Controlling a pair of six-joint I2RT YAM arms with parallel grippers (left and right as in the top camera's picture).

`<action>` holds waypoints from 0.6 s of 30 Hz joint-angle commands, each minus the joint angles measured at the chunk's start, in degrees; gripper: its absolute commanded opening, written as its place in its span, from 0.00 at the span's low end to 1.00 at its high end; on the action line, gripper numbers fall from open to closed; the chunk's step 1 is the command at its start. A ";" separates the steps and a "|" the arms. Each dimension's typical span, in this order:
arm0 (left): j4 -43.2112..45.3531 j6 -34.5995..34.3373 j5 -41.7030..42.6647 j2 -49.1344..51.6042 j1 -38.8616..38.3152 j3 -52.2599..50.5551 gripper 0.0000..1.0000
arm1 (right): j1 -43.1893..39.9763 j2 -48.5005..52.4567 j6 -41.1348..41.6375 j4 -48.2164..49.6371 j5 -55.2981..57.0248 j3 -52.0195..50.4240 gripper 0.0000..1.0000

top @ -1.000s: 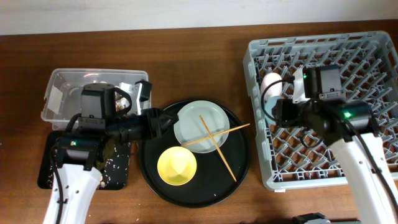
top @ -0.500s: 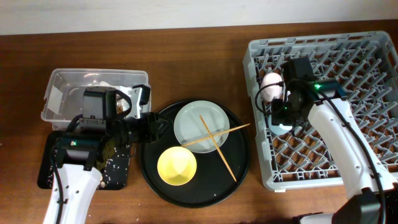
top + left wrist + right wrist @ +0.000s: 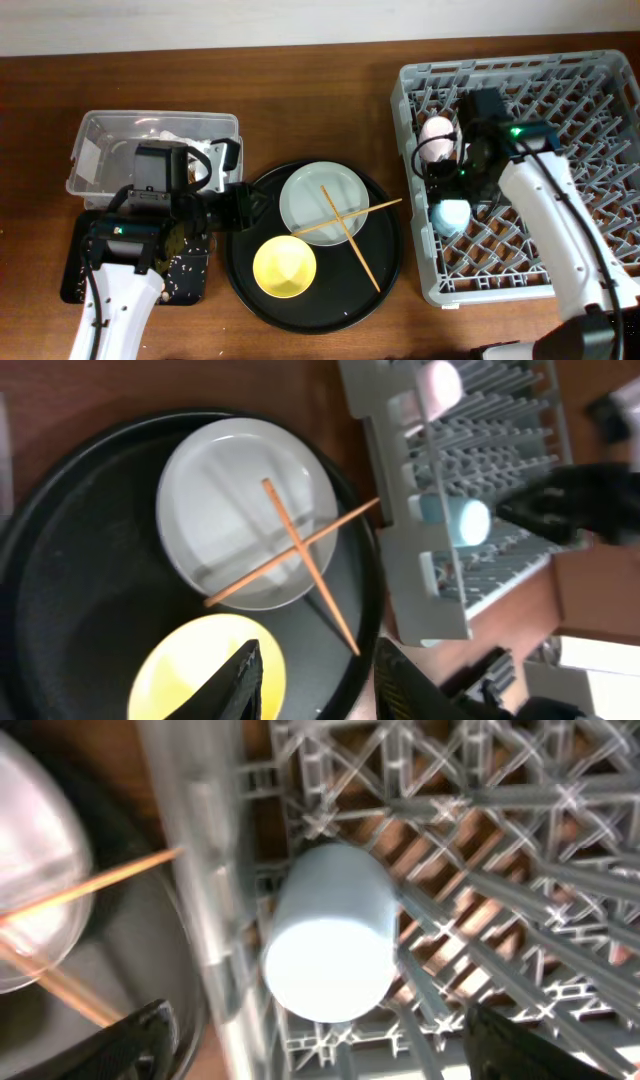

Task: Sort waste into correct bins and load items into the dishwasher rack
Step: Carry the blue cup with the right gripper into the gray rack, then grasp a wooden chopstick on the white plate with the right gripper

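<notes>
both cups are in the dishwasher rack point(image 3: 500, 68). the pink cup point(image 3: 436, 133) sits by the rack's left wall, and the blue cup point(image 3: 449, 215) stands upside down just beside it. the right gripper point(image 3: 455, 185) hangs over the blue cup with its fingers point(image 3: 145, 1030) spread wide, holding nothing, so that cup looks put down.

the plate point(image 3: 305, 195), the yellow bowl point(image 3: 284, 267) and the chopsticks point(image 3: 345, 225) are not loaded yet. they are on the round black tray point(image 3: 345, 300) on the table, with the chopsticks crossed over the plate.

the left gripper point(image 3: 315, 685) hovers over the tray's left side, its fingers partly open with nothing between them.

something white lies in the clear tub point(image 3: 100, 140), and little pale bits dot the black bin point(image 3: 75, 270). so the waste looks mostly sorted, though the left arm hides part of both. i think about half the loading is left.
</notes>
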 commanded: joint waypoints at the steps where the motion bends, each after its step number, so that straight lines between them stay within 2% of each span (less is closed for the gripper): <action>1: -1.53 0.81 -8.20 -0.02 0.09 -0.02 0.36 | 2.40 -0.90 -8.31 -2.01 -19.19 5.86 0.84; 3: -1.90 -0.59 -14.12 -0.02 0.09 -0.02 0.36 | 5.14 -1.40 -9.57 -2.08 -24.24 5.81 0.79; 4: -1.88 -1.57 -17.09 -0.02 0.09 -0.02 0.36 | 7.50 -1.40 -9.57 -2.21 -23.93 5.75 0.72; 10: -1.90 -4.15 -30.14 -0.02 0.20 -0.02 0.36 | 20.48 -0.90 -7.82 5.18 -20.13 -1.05 0.67; 15: -2.69 -4.09 -30.99 -0.02 0.20 -0.02 0.37 | 28.00 -0.63 1.75 10.23 -7.43 -10.67 0.66; 18: -2.99 -4.09 -30.99 -0.02 0.20 -0.02 0.37 | 29.51 -0.63 3.21 15.19 -5.25 -16.61 0.66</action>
